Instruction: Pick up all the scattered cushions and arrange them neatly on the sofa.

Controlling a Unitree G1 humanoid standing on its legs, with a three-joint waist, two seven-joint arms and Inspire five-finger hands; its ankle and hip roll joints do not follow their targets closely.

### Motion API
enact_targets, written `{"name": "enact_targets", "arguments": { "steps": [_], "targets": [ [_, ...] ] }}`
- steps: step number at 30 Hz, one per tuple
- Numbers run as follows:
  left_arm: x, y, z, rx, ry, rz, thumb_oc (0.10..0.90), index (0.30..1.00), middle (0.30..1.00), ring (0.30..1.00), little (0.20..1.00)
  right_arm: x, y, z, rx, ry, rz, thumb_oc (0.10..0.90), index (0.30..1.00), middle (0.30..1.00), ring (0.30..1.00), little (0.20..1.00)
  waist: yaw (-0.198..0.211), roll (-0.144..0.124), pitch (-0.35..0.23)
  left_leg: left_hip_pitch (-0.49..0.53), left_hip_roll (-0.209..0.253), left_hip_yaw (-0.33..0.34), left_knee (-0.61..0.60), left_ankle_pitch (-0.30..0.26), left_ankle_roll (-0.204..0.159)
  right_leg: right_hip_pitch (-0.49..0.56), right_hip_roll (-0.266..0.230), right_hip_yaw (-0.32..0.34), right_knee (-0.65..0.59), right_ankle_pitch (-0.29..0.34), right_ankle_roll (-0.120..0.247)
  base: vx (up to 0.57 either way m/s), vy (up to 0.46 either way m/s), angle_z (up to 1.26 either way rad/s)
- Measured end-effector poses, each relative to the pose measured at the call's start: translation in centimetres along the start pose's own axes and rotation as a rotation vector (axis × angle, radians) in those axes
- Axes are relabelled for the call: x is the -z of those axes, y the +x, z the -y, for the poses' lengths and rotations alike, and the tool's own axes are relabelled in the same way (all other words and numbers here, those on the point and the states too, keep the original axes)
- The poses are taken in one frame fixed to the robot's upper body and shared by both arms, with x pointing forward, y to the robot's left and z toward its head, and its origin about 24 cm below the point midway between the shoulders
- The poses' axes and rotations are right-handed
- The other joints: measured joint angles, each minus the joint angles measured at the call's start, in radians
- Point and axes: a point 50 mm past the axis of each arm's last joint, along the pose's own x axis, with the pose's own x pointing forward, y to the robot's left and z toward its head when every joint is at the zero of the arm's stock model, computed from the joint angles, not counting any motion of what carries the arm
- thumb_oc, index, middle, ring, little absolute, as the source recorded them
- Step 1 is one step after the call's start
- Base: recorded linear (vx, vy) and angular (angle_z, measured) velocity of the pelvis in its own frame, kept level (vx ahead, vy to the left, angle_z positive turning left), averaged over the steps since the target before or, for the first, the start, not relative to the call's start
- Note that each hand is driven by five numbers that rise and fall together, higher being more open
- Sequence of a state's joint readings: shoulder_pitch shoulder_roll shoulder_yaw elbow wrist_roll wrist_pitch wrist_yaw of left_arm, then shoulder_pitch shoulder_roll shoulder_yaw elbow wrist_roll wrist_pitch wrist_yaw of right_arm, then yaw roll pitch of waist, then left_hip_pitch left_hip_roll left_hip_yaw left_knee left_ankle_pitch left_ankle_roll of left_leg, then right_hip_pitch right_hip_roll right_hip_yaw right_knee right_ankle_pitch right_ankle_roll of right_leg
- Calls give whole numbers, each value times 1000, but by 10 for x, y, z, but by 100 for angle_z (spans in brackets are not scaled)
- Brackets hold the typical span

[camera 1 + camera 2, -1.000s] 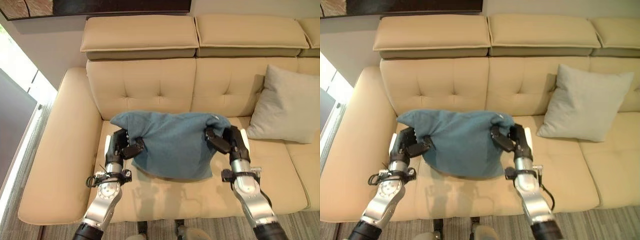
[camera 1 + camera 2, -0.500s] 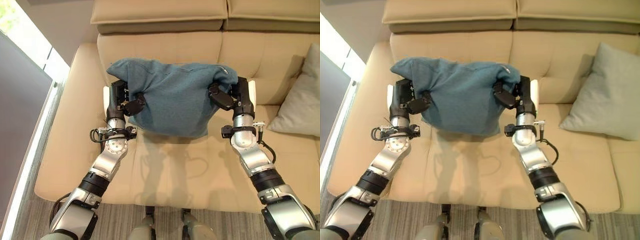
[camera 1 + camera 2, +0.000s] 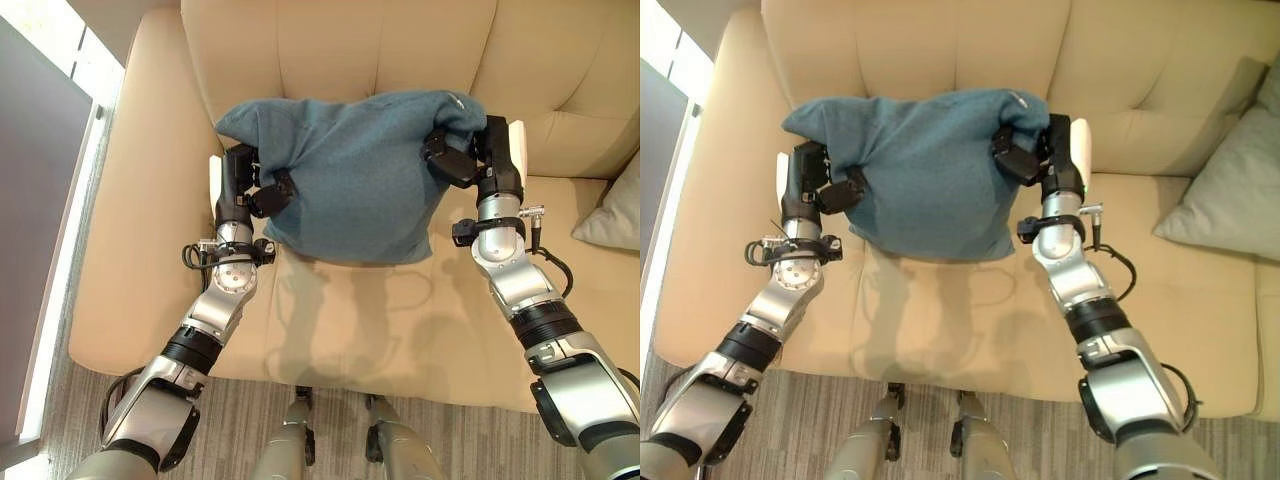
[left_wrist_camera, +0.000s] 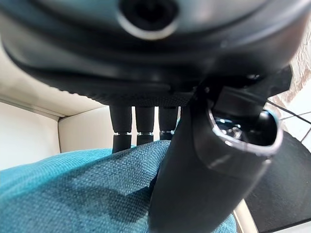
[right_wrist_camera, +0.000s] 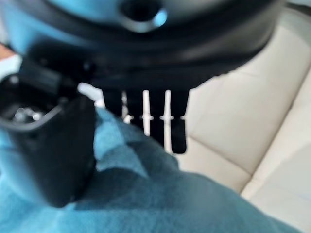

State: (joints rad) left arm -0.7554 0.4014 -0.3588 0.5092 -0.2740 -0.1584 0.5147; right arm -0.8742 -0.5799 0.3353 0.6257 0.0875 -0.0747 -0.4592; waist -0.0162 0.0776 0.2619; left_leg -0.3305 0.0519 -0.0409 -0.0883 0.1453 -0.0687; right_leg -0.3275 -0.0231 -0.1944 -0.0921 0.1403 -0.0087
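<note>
The blue cushion (image 3: pixel 355 180) hangs in front of the sofa (image 3: pixel 130 270) backrest, its lower edge just above the seat and its top edge sagging between the two hands. The left hand (image 3: pixel 245 190) grasps the cushion's left side — thumb pressed into the front of the fabric, fingers reaching behind it, as the left wrist view shows. The right hand (image 3: pixel 470 155) pinches the cushion's upper right corner the same way, thumb in front and fingers behind.

Below the cushion the seat lies bare out to the sofa's front edge, and the broad armrest runs along the cushion's left with the left hand between them. To the cushion's right, a grey cushion (image 3: pixel 1230 190) leans against the backrest, well apart from it and cut off by the frame edge. The backrest's top is cut off too. The fingertips behind the blue cushion are hidden in the head views — how deeply they fold into the fabric is hard to make out.
</note>
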Motion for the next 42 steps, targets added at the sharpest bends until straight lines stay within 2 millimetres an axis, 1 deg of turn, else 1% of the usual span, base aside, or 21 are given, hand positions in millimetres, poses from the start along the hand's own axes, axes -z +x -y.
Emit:
{"name": "enact_targets", "arguments": {
  "steps": [4,8,11,12,13,14,15,18,20,21,23,24,25,28,30,33,34,36,39,41,42],
  "targets": [
    [-19,18,-2,-7,50,56,800,900,900,900,900,-13,22,12,53,-120,10,800,900,900,900,900,-2,-11,7,-4,1,-2,0,1,-1,-3,1,-3,0,0,0,-25,5,1],
    [-27,30,-18,-44,96,81,800,900,900,900,900,-21,36,30,99,-181,8,800,900,900,900,900,-4,-22,14,-4,1,0,0,1,-1,-3,0,-1,0,0,0,0,0,0],
    [-30,43,-38,-87,157,75,800,900,900,900,900,-25,48,46,149,-207,-27,800,900,900,900,900,-10,-27,17,2,1,2,0,1,-2,2,-1,3,0,1,-1,0,0,0],
    [-30,43,-39,-90,161,75,800,900,900,900,900,-26,48,47,151,-207,-28,800,900,900,900,900,-11,-27,17,3,1,3,0,1,-2,3,-1,4,0,1,-1,0,0,0],
    [-30,46,-49,-119,162,63,800,900,900,900,900,-25,50,53,167,-207,-40,800,900,900,900,900,-13,-30,18,15,0,4,1,1,-2,17,-2,6,0,1,-1,0,0,0],
    [-29,47,-52,-127,166,56,800,900,900,900,900,-23,49,54,171,-200,-52,800,900,900,900,900,-16,-32,20,19,-1,5,6,1,-2,24,-2,6,0,1,-1,20,5,9],
    [-27,47,-63,-154,169,36,800,900,900,900,900,-16,49,57,182,-187,-99,800,900,900,900,900,-25,-49,30,23,-12,7,41,1,-2,48,-12,7,0,1,-1,13,2,11],
    [-15,40,-76,-192,141,0,800,900,900,900,900,3,41,68,235,-48,-183,800,900,900,900,900,-24,-50,30,50,-9,10,32,1,-3,71,-10,8,0,1,-1,6,-1,4],
    [-5,29,-84,-214,114,-21,800,900,900,900,900,19,30,72,251,11,-235,800,900,900,900,900,-24,-50,30,57,-10,11,25,1,-3,74,-11,9,0,1,-1,9,-2,-2],
    [5,15,-89,-214,99,-36,800,900,900,900,900,32,19,70,235,11,-252,800,900,900,900,900,-23,-50,30,67,-9,17,15,1,-3,77,-11,10,0,1,-1,9,-1,-5],
    [20,0,-90,-198,107,-78,800,900,900,900,900,48,4,64,193,-4,-280,800,900,900,900,900,-24,-50,30,71,-11,25,13,1,-3,80,-12,10,0,1,-1,3,-1,-2],
    [33,-18,-90,-179,89,-111,800,900,900,900,900,60,-16,57,144,12,-282,800,900,900,900,900,-24,-50,30,74,-12,30,10,1,-3,83,-13,11,0,1,0,0,0,0],
    [42,-26,-88,-167,94,-140,800,900,900,900,900,69,-25,53,114,6,-305,800,900,900,900,900,-23,-50,30,76,-13,31,9,1,-3,84,-14,12,0,0,1,0,0,0],
    [62,-56,-84,-154,57,-207,800,900,900,900,900,88,-59,37,66,56,-351,800,900,900,900,900,-24,-51,31,86,-13,32,0,1,-2,89,-14,13,0,-4,6,13,1,0],
    [77,-75,-81,-118,80,-265,800,900,900,900,900,105,-82,26,20,55,-413,800,900,900,900,900,-23,-51,31,89,-14,33,0,1,-2,93,-15,14,0,-8,12,20,0,2],
    [103,-118,-76,-64,64,-388,800,900,900,900,900,132,-139,6,-20,152,-547,800,900,900,900,900,-26,-52,32,121,-14,32,-1,0,-2,128,-14,19,-1,-24,29,17,5,5],
    [116,-141,-75,-21,74,-464,800,900,900,900,900,144,-165,-1,-50,168,-619,800,900,900,900,900,-27,-53,32,143,-12,33,-1,-3,1,150,-13,21,-1,-30,34,0,0,0],
    [130,-170,-79,7,84,-559,800,900,900,900,900,155,-191,-2,-74,177,-695,800,900,900,900,900,-29,-50,30,154,-7,36,-2,-19,13,157,-7,27,-1,-36,40,20,4,-8],
    [157,-222,-84,41,106,-772,800,900,900,900,900,176,-237,0,-116,139,-837,800,900,900,900,900,-34,-50,29,177,-5,44,-2,-30,13,178,-7,36,-1,-32,38,-2,-5,-7],
    [167,-244,-86,51,121,-860,800,900,900,900,900,184,-252,0,-143,121,-893,800,900,900,900,900,-39,-49,27,193,-5,47,-5,-36,20,192,-7,40,-1,-32,38,-1,-18,-5],
    [177,-261,-88,68,150,-943,800,900,900,900,900,191,-265,0,-168,100,-943,800,900,900,900,900,-47,-49,25,211,-5,49,-4,-38,24,210,-7,42,-1,-32,38,16,-39,-5]
  ]
}}
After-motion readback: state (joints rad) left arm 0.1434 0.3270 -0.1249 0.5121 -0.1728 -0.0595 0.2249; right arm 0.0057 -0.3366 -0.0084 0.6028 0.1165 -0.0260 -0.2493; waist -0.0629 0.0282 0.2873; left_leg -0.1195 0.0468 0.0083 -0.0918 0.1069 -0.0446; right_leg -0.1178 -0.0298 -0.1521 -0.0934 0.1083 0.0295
